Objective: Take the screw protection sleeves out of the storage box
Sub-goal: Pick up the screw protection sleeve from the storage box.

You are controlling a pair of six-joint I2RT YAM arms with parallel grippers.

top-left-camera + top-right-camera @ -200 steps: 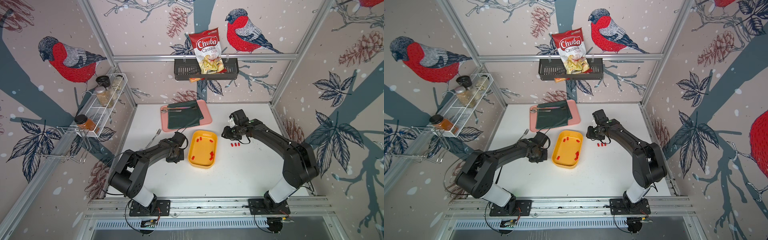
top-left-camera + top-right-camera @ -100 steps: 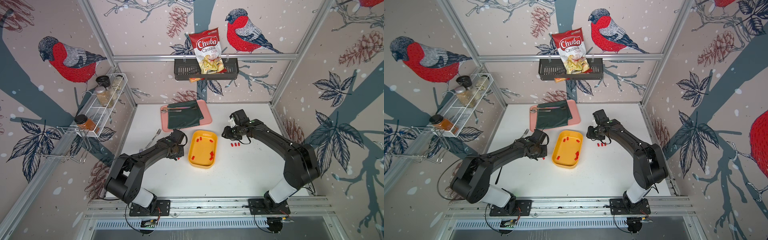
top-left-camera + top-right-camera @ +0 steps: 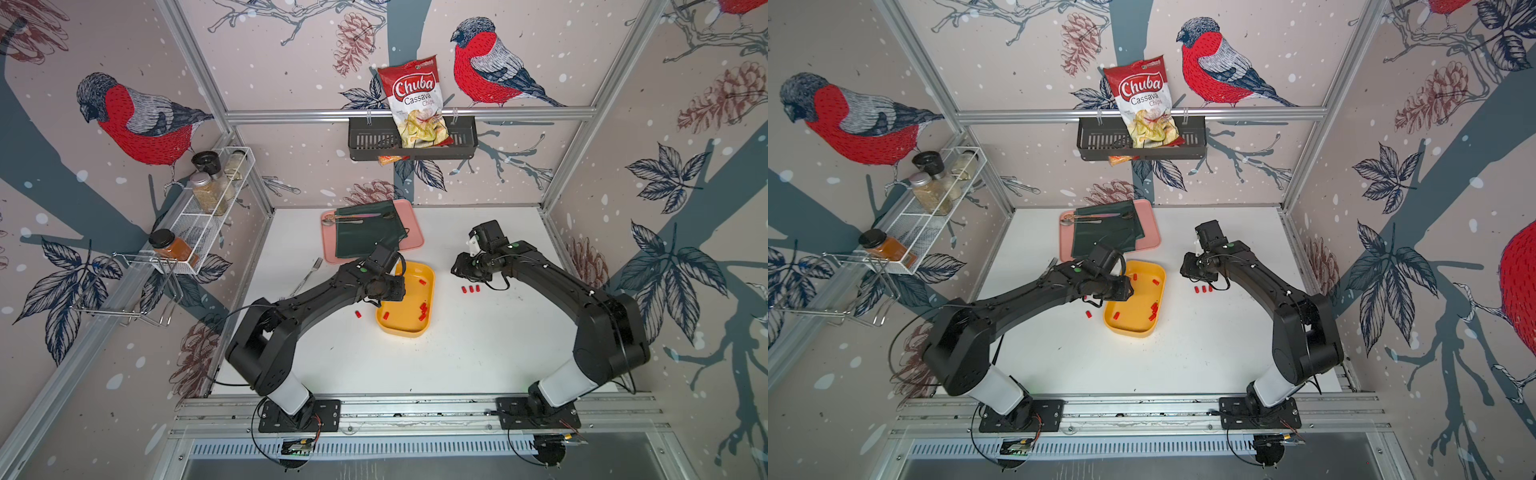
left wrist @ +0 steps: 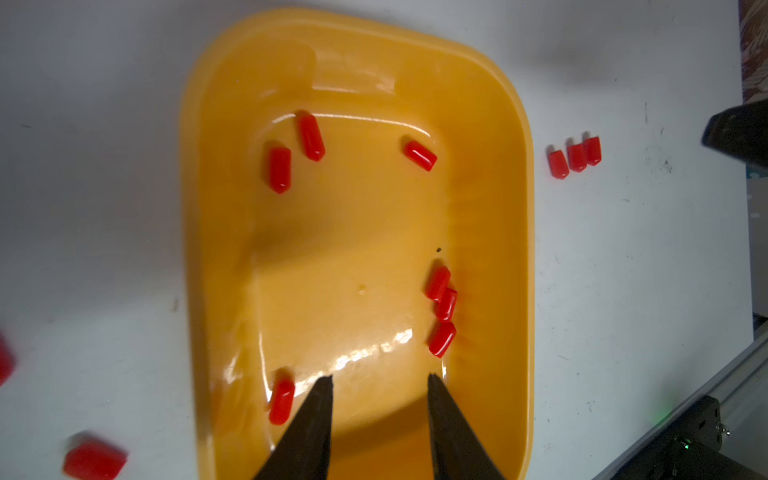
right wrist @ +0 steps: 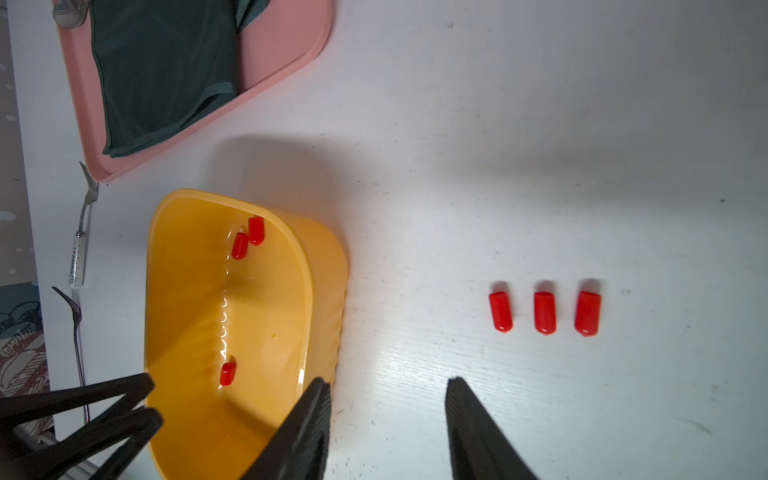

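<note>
Because the left gripper [image 4: 380, 378] hangs over one end of the storage box [image 4: 353, 232] with its jaws spread and nothing between them, we judge the next pick to be the risky part. Seven screw protection sleeves [image 4: 279, 169] lie in the box in the left wrist view, none in the open middle. The closest sleeve [image 4: 281, 401] to that gripper lies along the foot of the wall, and three more sleeves [image 4: 446, 304] touch one another against the opposite wall. A finger coming down on the rim or wall instead of beside a sleeve could tip or shove the light box across the table [image 5: 540, 166], perhaps into the row of three sleeves [image 5: 545, 311] set out near it. Closing on the touching three, we might pinch two at once or flick a neighbour out. These caps look small, round and slick, so an off-centre squeeze could shoot one away. On the box's other side, a loose sleeve [image 3: 357, 314] on the table shows blurred in the left wrist view, and we suspect it may roll. The right gripper [image 5: 388, 382], likewise spread and empty, hovers over bare table just beside the box. If both arms reach in together, they could collide.
</note>
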